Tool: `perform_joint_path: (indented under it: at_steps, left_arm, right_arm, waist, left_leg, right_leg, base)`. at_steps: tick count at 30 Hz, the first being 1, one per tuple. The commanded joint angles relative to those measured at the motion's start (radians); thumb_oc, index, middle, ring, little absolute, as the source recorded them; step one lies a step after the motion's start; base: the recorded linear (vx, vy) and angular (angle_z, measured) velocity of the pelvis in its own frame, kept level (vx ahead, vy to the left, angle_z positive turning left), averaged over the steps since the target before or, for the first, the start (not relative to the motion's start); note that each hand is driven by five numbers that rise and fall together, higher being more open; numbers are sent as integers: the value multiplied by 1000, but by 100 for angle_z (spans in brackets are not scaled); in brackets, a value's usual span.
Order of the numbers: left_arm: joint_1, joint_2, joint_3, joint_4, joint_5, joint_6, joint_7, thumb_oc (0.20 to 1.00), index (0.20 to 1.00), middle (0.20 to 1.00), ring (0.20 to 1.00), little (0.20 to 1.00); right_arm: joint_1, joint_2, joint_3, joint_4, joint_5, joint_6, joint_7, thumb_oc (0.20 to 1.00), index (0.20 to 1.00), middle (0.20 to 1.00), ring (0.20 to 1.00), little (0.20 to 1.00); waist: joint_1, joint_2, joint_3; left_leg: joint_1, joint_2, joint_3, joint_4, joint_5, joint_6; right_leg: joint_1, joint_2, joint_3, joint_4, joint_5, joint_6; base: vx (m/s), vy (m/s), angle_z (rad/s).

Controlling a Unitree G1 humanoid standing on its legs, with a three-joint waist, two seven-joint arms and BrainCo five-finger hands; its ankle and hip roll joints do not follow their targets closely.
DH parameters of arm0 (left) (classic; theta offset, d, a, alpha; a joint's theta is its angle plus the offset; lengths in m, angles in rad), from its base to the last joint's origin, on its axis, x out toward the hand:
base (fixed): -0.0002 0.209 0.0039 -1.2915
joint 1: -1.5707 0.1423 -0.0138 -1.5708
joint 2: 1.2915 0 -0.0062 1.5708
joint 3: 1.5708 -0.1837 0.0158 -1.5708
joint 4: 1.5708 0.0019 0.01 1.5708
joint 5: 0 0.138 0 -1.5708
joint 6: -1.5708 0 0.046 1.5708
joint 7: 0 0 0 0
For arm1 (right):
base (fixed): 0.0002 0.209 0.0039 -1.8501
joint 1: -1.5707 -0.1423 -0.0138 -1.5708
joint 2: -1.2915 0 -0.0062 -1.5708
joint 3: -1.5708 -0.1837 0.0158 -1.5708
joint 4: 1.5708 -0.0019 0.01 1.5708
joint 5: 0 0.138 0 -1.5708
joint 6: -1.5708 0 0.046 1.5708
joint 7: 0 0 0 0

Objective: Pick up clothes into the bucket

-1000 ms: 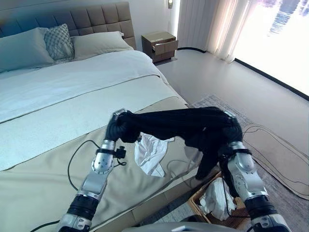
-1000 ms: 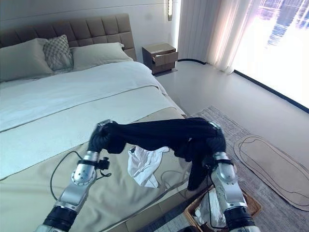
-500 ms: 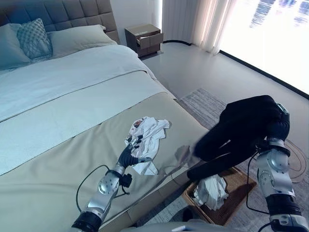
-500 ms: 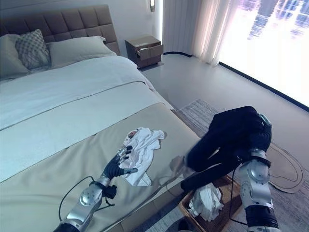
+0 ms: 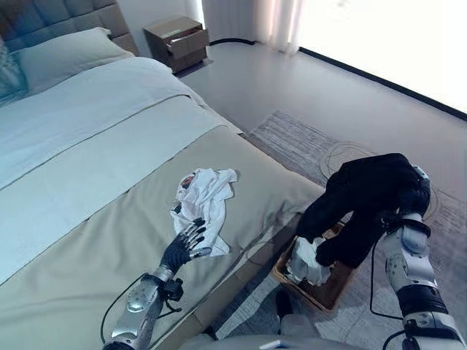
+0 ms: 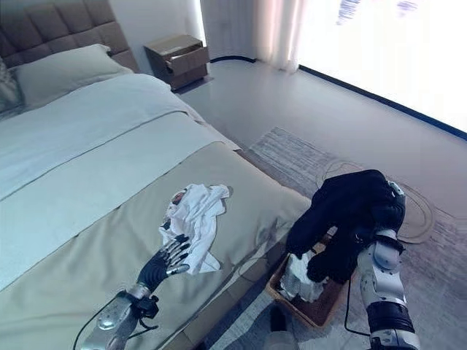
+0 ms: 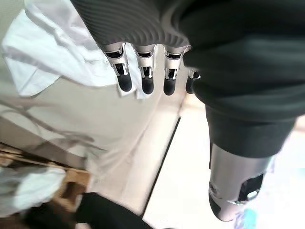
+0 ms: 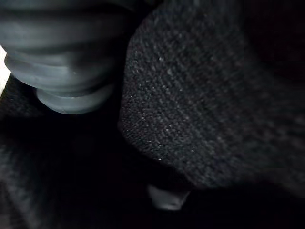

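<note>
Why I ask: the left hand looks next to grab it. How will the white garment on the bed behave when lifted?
The white garment lies crumpled in soft folds, so it will probably sag and trail from the left hand, as the black garment droops from the right hand over the basket. It looks thin, likely light. A loose edge might snag the bed.

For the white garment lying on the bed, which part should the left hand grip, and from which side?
The bunched near edge of the white garment, I would judge. It rises in folds just beyond the open left hand, so a reach forward from the foot side and a pinch should catch cloth.
</note>
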Motion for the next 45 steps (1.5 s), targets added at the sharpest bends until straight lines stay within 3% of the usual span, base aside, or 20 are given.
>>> perform_joint_path:
  at_steps: [1, 5, 9, 13, 18, 24, 30, 34, 38, 39, 40, 41, 45]
  left_arm:
    - [-23, 16, 51, -60, -35, -51, 14, 1000, 1000, 1000, 1000, 1000]
    - [-26, 17, 79, -101, -17, -76, 54, 1000, 1000, 1000, 1000, 1000]
    - [-14, 25, 109, -173, 26, -114, 115, 1000, 1000, 1000, 1000, 1000]
    - [-23, 23, 119, -191, 42, -131, 162, 1000, 1000, 1000, 1000, 1000]
    - [-50, 27, 121, -216, 37, -160, 210, 1000, 1000, 1000, 1000, 1000]
    - [-135, 17, 94, -251, 40, -193, 309, 1000, 1000, 1000, 1000, 1000]
    - [-176, 14, 91, -280, 67, -215, 372, 1000, 1000, 1000, 1000, 1000]
    - [-199, 25, 72, -314, 88, -231, 410, 1000, 1000, 1000, 1000, 1000]
    - [-198, 2, 65, -316, 24, -229, 404, 1000, 1000, 1000, 1000, 1000]
    - [-196, -1, 63, -324, 20, -230, 408, 1000, 1000, 1000, 1000, 1000]
    - [-197, -2, 63, -325, 21, -230, 409, 1000, 1000, 1000, 1000, 1000]
    - [-193, -2, 56, -334, 17, -230, 417, 1000, 1000, 1000, 1000, 1000]
    - [-195, 3, 39, -355, 5, -233, 414, 1000, 1000, 1000, 1000, 1000]
  right_arm:
    - [-87, -39, -55, 5, -57, -48, -34, 200, 200, 200, 200, 200]
    - [-134, -34, -36, 64, -101, -31, -72, 200, 200, 200, 200, 200]
    - [-208, -23, 0, 149, -128, -9, -121, 200, 200, 200, 200, 200]
    - [-235, -18, 18, 135, -123, -11, -146, 200, 200, 200, 200, 200]
    - [-258, -32, 19, 98, -112, -30, -173, 200, 200, 200, 200, 200]
    - [-312, -85, 32, 86, -164, -29, -257, 200, 200, 200, 200, 200]
    - [-389, -141, 57, 111, -193, -26, -304, 200, 200, 200, 200, 200]
    - [-453, -207, 58, 163, -193, -35, -348, 200, 200, 200, 200, 200]
    - [-488, -244, 58, 191, -191, -36, -377, 200, 200, 200, 200, 200]
    - [-515, -270, 57, 208, -188, -36, -386, 200, 200, 200, 200, 200]
    - [-517, -273, 58, 210, -187, -37, -386, 200, 200, 200, 200, 200]
    - [-549, -299, 58, 232, -176, -39, -398, 200, 200, 200, 200, 200]
    - [-621, -361, 94, 300, -158, -34, -402, 200, 200, 200, 200, 200]
  waist:
    - [12, -32, -25]
    - [34, -32, 7]
    - [79, -28, 63]
    - [85, -32, 97]
    - [78, -28, 152]
    - [49, 15, 229]
    - [41, 45, 253]
    - [33, 77, 285]
    - [30, 92, 294]
    - [33, 105, 292]
    - [30, 103, 294]
    - [33, 115, 296]
    - [40, 129, 299]
  left_leg:
    - [-112, -68, -112, 174, -96, 32]
    - [-132, -99, -86, 193, -117, 57]
    - [-124, -109, -30, 233, -150, 70]
    - [-166, -99, -10, 284, -157, 64]
    - [-264, -59, -4, 355, -152, 44]
    - [-384, -15, -22, 406, -140, 20]
    - [-482, 10, 2, 451, -143, 13]
    - [-599, 27, 6, 571, -180, 11]
    - [-675, 38, 11, 636, -198, 11]
    - [-706, 46, 1, 667, -232, 1]
    - [-721, 45, 13, 668, -209, 10]
    - [-746, 51, 3, 688, -236, 0]
    - [-799, 58, 10, 704, -240, -3]
  right_leg:
    - [-50, -100, -105, 141, -7, 53]
    - [-127, -146, -102, 213, -3, 67]
    - [-171, -267, -193, 302, 65, 78]
    - [-179, -299, -218, 291, 72, 72]
    - [-214, -274, -232, 250, 61, 66]
    - [-339, -244, -208, 309, 17, 42]
    - [-461, -229, -165, 364, -1, 33]
    - [-591, -224, -117, 490, -47, 21]
    - [-668, -217, -92, 550, -66, 14]
    - [-710, -208, -71, 595, -107, 23]
    - [-722, -212, -74, 587, -83, 11]
    - [-759, -204, -57, 625, -116, 19]
    - [-829, -196, -37, 650, -125, 15]
  base:
    - [-120, 138, 59]
    - [-107, 132, 30]
    - [-51, 93, -58]
    - [-66, -46, -18]
    - [-151, -119, -18]
    - [-135, -100, -1]
    - [-98, -45, -7]
    - [-81, -35, -7]
    - [-40, -38, -6]
    - [-63, -36, -9]
    - [3, -33, -8]
    - [-38, -19, -4]
    - [-28, -21, -10]
